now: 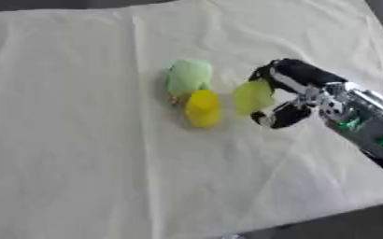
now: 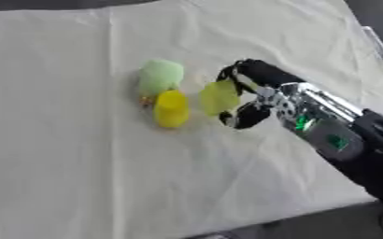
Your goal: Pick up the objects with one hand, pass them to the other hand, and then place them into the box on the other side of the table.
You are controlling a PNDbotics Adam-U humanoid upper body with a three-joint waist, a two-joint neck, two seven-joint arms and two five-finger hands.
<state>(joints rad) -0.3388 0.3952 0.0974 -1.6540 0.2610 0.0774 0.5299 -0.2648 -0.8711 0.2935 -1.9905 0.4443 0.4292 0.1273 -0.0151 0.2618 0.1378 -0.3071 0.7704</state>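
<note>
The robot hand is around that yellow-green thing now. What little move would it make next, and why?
Probably lift it straight up a little. The right robot hand has its fingers and thumb curled round the yellow-green object, which is held just above the table, right beside the yellow object and the pale green object on the white cloth. Rising first should avoid knocking them.

Legible text, labels, brands, numbers, signs: none. The right arm (image 2: 325, 133) carries small green marks on its silver casing, shapes only, not readable. The pale cloth (image 1: 80, 140) and the coloured objects on it bear no readable lettering.
</note>
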